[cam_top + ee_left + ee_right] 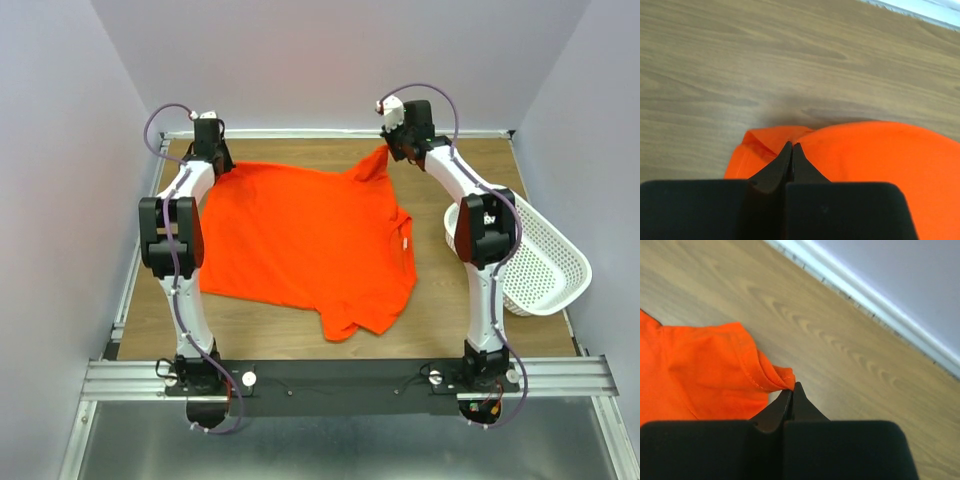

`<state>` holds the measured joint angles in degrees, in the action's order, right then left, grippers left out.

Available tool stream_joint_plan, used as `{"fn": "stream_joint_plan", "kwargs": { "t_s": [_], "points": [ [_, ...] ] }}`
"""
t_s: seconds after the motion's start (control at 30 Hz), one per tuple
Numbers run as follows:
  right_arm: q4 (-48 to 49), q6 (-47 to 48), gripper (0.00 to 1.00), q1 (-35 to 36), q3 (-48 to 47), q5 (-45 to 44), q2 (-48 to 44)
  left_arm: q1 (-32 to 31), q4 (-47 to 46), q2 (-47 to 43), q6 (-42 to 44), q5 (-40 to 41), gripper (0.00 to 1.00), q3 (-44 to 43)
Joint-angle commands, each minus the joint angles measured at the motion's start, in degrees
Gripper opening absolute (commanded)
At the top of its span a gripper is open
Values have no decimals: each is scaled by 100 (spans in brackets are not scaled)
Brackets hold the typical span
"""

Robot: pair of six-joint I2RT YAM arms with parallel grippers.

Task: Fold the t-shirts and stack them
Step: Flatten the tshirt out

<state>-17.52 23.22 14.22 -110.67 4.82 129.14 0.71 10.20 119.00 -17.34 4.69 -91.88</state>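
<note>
One bright orange t-shirt [305, 240] lies spread over the middle of the wooden table, its collar with a white label toward the right. My left gripper [217, 158] is shut on the shirt's far left corner; the pinched cloth [775, 142] bunches at the tips of the left gripper [791, 145]. My right gripper [392, 146] is shut on the far right sleeve and lifts it a little off the table. In the right wrist view the right gripper [792, 386] pinches the sleeve's hemmed edge [775, 380].
A white perforated basket [540, 255] leans at the table's right edge, beside my right arm. A white rail [875, 305] runs along the far edge under the back wall. Bare wood [450, 320] lies in front of the shirt.
</note>
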Motion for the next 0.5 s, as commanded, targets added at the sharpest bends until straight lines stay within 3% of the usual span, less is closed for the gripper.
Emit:
{"fn": "stream_joint_plan", "kwargs": {
  "t_s": [0.0,0.3,0.47],
  "points": [
    [337,-160,1,55,-639,142,268,140,465,316,108,498,0,-550],
    [354,-608,0,178,-1087,686,401,298,528,475,99,420,0,-692],
    [337,-618,1,178,-931,485,-219,307,457,116,161,182,0,-568]
  ]
}}
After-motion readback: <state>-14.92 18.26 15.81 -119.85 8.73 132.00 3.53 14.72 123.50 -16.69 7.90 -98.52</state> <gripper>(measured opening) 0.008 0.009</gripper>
